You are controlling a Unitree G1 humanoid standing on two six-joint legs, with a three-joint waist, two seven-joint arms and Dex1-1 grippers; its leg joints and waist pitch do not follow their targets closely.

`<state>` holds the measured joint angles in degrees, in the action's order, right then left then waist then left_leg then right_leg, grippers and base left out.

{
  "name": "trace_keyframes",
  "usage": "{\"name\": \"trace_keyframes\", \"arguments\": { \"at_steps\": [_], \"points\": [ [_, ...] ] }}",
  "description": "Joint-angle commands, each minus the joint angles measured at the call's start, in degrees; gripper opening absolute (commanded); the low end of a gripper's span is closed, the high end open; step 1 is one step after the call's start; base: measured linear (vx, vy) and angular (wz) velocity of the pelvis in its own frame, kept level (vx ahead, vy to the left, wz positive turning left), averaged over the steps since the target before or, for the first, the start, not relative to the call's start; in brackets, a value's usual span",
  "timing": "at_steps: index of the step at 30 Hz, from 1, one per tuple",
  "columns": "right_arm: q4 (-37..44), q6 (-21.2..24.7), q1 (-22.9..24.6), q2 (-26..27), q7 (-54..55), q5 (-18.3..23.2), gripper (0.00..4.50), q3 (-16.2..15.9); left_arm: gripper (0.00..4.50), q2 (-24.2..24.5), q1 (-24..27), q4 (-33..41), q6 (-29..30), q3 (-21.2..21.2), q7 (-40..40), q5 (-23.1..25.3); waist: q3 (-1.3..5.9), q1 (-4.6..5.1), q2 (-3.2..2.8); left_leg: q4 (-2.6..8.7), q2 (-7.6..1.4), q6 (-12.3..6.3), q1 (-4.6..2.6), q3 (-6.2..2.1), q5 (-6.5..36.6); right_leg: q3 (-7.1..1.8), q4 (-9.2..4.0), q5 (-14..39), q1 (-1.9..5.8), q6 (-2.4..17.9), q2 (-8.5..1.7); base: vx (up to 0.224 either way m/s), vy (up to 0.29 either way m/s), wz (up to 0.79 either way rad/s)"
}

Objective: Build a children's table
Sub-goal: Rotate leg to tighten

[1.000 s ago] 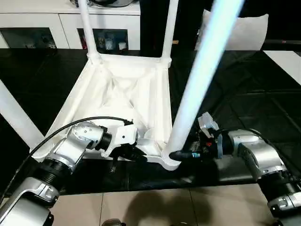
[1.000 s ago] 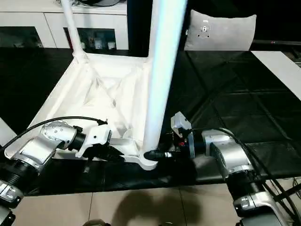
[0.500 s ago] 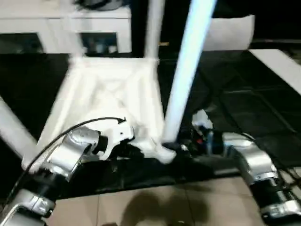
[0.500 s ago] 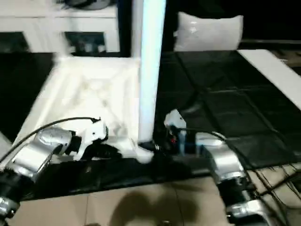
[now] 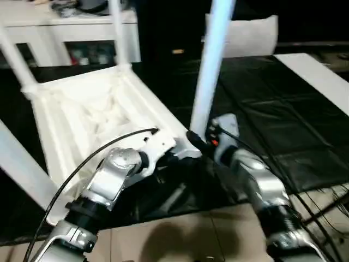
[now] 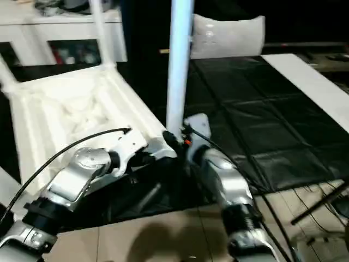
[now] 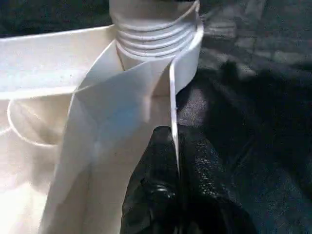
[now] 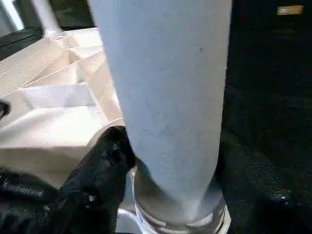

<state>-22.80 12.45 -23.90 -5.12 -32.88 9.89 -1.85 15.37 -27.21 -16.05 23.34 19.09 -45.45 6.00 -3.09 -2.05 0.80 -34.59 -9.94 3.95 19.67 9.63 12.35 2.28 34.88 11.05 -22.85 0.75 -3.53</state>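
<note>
The children's table lies upside down on the dark mat, its ribbed white top [image 5: 82, 109] facing up. Three legs stand in their sockets at the far side [image 5: 117, 33], far left [image 5: 13, 54] and near left [image 5: 19, 164]. A fourth leg [image 5: 210, 71] rises from the near right corner socket. My right gripper [image 5: 195, 139] is shut around this leg's base; one black finger [image 8: 105, 161] presses its side, the other is hidden behind it. My left gripper [image 7: 175, 146] is shut on the top's thin rim beside that threaded socket [image 7: 156, 34].
A white cabinet with glass doors [image 5: 71, 33] stands at the back. A white cushion [image 5: 245, 35] sits behind the held leg. A white board [image 5: 322, 76] lies at the right on the black mat [image 5: 283, 120]. Light floor tiles [image 5: 180, 240] and cables run near me.
The whole view has swung, so the table top now sits turned in the picture. Both grippers stay at the same near corner, and my right forearm now reaches in from below.
</note>
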Motion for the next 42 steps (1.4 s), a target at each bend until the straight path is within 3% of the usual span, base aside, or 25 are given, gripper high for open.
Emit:
{"name": "trace_keyframes", "arguments": {
  "at_steps": [1, 4, 5, 6, 7, 10, 13, 18, 19, 25, 33, 42],
  "points": [
    [1.01, 0.47, 0.60, 0.81, -3.37, 1.58, 3.20, -2.20, 0.00, -0.45, 0.36, -2.06, -1.90, 2.57, -0.47, 0.72, 3.02, -0.56, 0.38, 5.00, -2.81, -2.31, 0.31, -0.89, 11.63, -2.78, -4.91, 17.56, 2.08, 9.98, -4.56, 0.000, 0.000, 0.00],
    [4.12, -1.04, 2.73, -3.69, -10.23, 4.42, 3.50, -1.35, 0.00, 1.65, 0.35, -2.88, -3.94, 2.92, -3.25, 1.06, 3.13, -1.06, 0.51, 4.69, -2.68, -3.13, 0.34, -0.64, 10.54, -2.82, -5.04, 17.82, 2.33, 9.73, -4.60, 0.000, 0.000, 0.00],
    [5.50, -1.50, 3.71, -6.50, -14.15, 5.52, 3.57, -0.89, 0.00, 2.86, 0.60, -3.14, -6.45, 3.47, -5.57, 0.73, 3.32, -1.67, 0.58, 4.58, -2.67, -3.73, 0.42, -0.58, 8.68, -2.76, -4.88, 15.82, 2.55, 9.89, -4.56, 0.000, 0.000, 0.00],
    [5.89, -1.52, 3.94, -7.92, -16.22, 6.13, 3.66, -0.40, 0.00, 3.59, 0.68, -3.51, -8.07, 3.98, -7.02, 0.56, 3.44, -2.04, -0.06, 4.47, -2.72, -4.24, 0.53, -0.55, 6.75, -2.79, -4.46, 12.58, 2.60, 10.45, -4.51, 0.000, 0.000, 0.00],
    [5.93, -1.52, 3.96, -8.09, -16.46, 6.20, 3.76, -0.33, 0.00, 3.69, 0.69, -3.57, -8.29, 4.04, -7.20, 0.54, 3.55, -1.95, 0.08, 4.38, -2.72, -4.57, 0.70, -0.49, 5.28, -2.63, -4.09, 9.50, 2.68, 11.28, -4.35, 0.000, 0.000, 0.00],
    [6.71, -0.64, 3.90, -12.45, -23.42, 7.88, 4.02, 0.23, 0.00, 6.12, 0.93, -4.57, -14.17, 6.11, -13.51, -0.07, 3.59, -1.99, 0.01, 4.35, -2.73, -5.08, 0.74, -0.53, 4.98, -2.40, -4.01, 8.25, 2.79, 12.31, -4.37, 0.000, 0.000, 0.00],
    [6.83, -0.81, 3.36, -16.52, -29.95, 7.46, 4.14, -2.31, 0.00, 7.86, 0.45, -5.55, -19.19, 7.99, -18.02, 0.18, 3.44, -2.53, -0.37, 4.47, -3.01, -4.77, 0.39, -0.57, 6.95, -2.32, -4.30, 10.98, 2.66, 12.36, -4.38, 0.000, 0.000, 0.00],
    [4.62, -1.83, 1.26, -20.48, -40.15, 6.71, 4.14, -6.50, 0.00, 10.20, -0.59, -6.10, -23.08, 10.26, -25.35, -0.25, 3.42, -3.13, -0.26, 4.66, -3.18, -3.69, 0.21, -0.56, 8.29, -2.32, -4.33, 12.50, 2.63, 12.70, -4.55, 0.000, 0.000, 0.00],
    [4.08, -1.40, 0.72, -20.84, -42.02, 6.96, 3.88, -6.99, 0.00, 10.57, -0.80, -6.15, -23.68, 10.63, -26.60, -0.34, 3.47, -3.14, -0.23, 4.61, -3.18, -3.65, 0.24, -0.56, 8.27, -2.28, -4.19, 12.33, 2.67, 12.92, -4.55, 0.000, 0.000, 0.00],
    [2.24, 3.06, -1.97, -22.39, -49.96, 8.13, 3.35, -10.36, 0.00, 11.86, -1.75, -7.24, -26.86, 11.62, -31.92, -0.84, 3.67, -3.88, -0.07, 4.29, -3.42, -4.40, 0.26, -0.40, 5.88, -2.18, -3.51, 7.96, 2.77, 14.54, -4.61, 0.000, 0.000, 0.00],
    [0.55, 4.68, -3.50, -22.40, -54.31, 8.39, 2.61, -11.61, 0.00, 12.43, -2.22, -8.57, -28.32, 11.36, -33.42, -0.60, 3.58, -4.31, 0.24, 4.32, -3.38, -3.60, 0.29, -0.34, 6.42, -2.18, -3.73, 11.09, 2.74, 13.86, -4.74, 0.000, 0.000, 0.00],
    [3.27, 7.65, -1.68, -22.01, -54.12, 10.55, 2.31, -11.18, 0.00, 12.07, -1.38, -8.46, -25.78, 9.44, -33.00, -2.36, 3.61, -4.35, 0.14, 4.27, -3.31, -3.49, 0.37, -0.30, 5.31, -2.19, -3.61, 10.11, 2.76, 13.50, -4.64, 0.000, 0.000, 0.00]
  ]
}}
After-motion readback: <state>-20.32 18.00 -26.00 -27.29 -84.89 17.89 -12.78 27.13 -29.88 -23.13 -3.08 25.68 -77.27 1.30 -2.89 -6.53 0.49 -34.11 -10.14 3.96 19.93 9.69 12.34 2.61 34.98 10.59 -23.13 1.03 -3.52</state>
